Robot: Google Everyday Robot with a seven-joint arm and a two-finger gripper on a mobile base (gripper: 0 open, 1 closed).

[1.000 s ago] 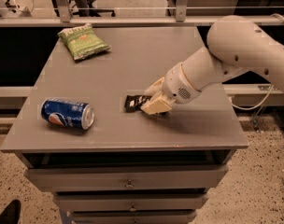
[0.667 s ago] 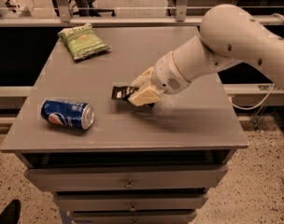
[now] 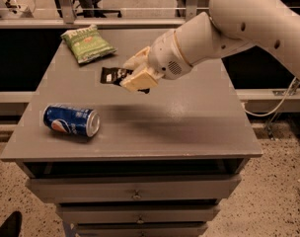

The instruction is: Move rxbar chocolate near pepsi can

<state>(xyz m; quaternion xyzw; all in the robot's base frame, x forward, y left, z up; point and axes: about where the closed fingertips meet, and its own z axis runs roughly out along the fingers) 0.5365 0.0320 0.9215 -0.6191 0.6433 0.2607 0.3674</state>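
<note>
The rxbar chocolate, a flat black wrapper with white lettering, is held in my gripper above the middle of the grey table. My gripper's cream fingers are shut on the bar's right part; its left end sticks out to the left. The pepsi can, blue with a silver top, lies on its side near the table's front left, below and to the left of the bar. My white arm reaches in from the upper right.
A green chip bag lies at the table's back left. The grey table has drawers under its front edge. A shelf rail and chair legs stand behind the table.
My gripper has lifted the bar off the table and carried it to the left and further back, closer to the can's side of the table. The can and the chip bag have not moved.
</note>
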